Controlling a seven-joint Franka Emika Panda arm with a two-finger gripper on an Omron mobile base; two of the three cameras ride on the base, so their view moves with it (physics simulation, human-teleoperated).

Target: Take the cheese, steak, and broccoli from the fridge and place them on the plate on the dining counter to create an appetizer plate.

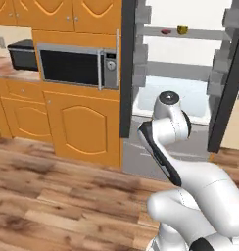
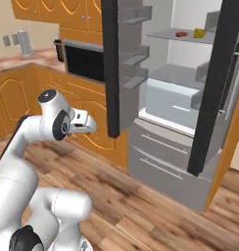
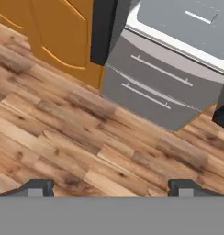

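The fridge (image 2: 170, 98) stands open ahead, its two dark doors swung out toward the robot, white inside, with grey door bins on both sides and grey freezer drawers below. The left door (image 2: 111, 68) hangs edge-on between the arm and the shelves, and it looks like the main hazard: a straight reach from where the arm is folded would likely clip that door or its bins. The base probably needs to come nearer and more square to the opening first.

To the left are orange cupboards (image 1: 77, 122) and a microwave (image 1: 75, 66) with a black window, and a careless swing of the elbow could strike them.

The claw (image 3: 111, 187) hangs low, pointing down at the wood floor (image 3: 63, 137) in front of the freezer drawers. Its tips stand wide apart with nothing between them.

High on the upper shelf (image 2: 182, 38), near the middle, lie the steak (image 2: 181, 34) and the cheese (image 2: 199, 33), just beside each other. Both are small, so a reach for one could nudge the other or push it back out of reach. The shelf sits well above the claw, so the arm must stretch far up, and a stretched arm leaves little room to correct.

I cannot make out the broccoli, so it may be tucked somewhere that needs searching.
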